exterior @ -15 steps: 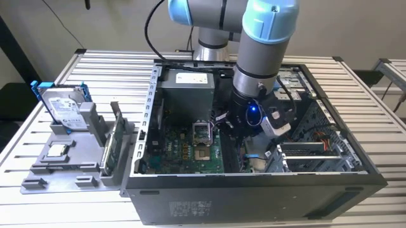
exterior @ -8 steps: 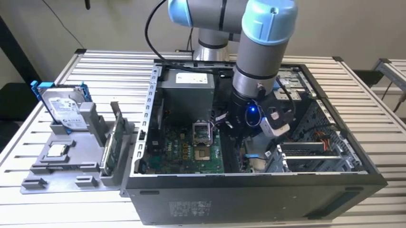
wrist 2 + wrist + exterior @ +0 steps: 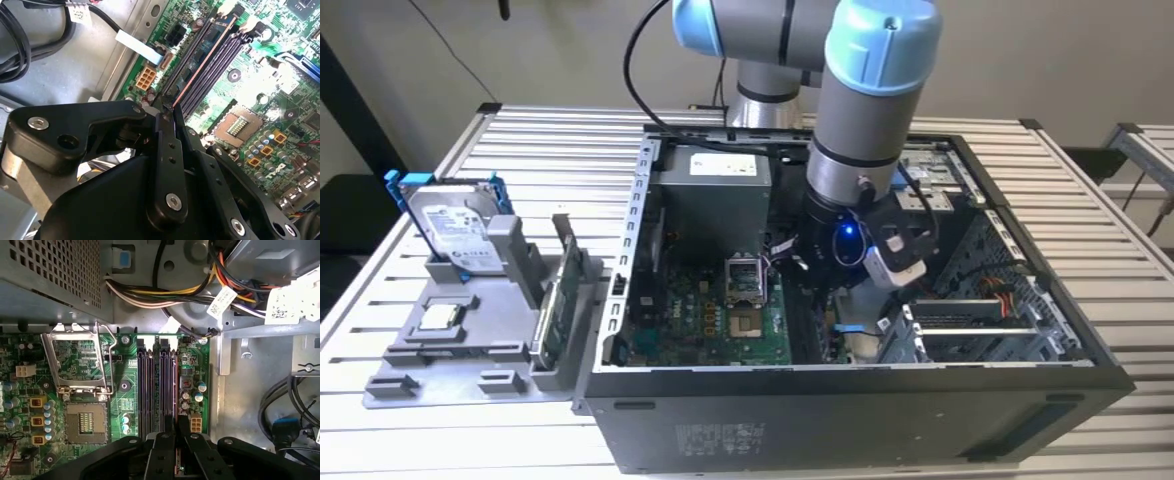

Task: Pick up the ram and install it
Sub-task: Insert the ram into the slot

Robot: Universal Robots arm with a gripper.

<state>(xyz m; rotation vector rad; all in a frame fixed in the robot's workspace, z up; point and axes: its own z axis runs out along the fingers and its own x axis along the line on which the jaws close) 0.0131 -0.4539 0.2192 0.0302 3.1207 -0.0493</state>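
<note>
My gripper [image 3: 819, 293] is down inside the open computer case [image 3: 854, 410], over the motherboard's memory slots [image 3: 156, 390]. In the second wrist view its black fingers [image 3: 169, 145] are shut on the ram [image 3: 202, 62], a long thin dark stick seen edge-on with a copper-coloured edge. The stick runs along the outermost slot, next to the board's edge. In the first wrist view the fingertips [image 3: 165, 442] close around the near end of that slot line. Whether the ram is fully seated cannot be told.
A CPU socket [image 3: 86, 422] with its open metal frame [image 3: 77, 360] lies beside the slots. Cable bundles [image 3: 165, 292] and the power supply [image 3: 714, 195] crowd the back of the case. Outside, a grey fixture [image 3: 467, 340] holds a hard drive in a blue frame [image 3: 454, 230] and an upright green card [image 3: 550, 310].
</note>
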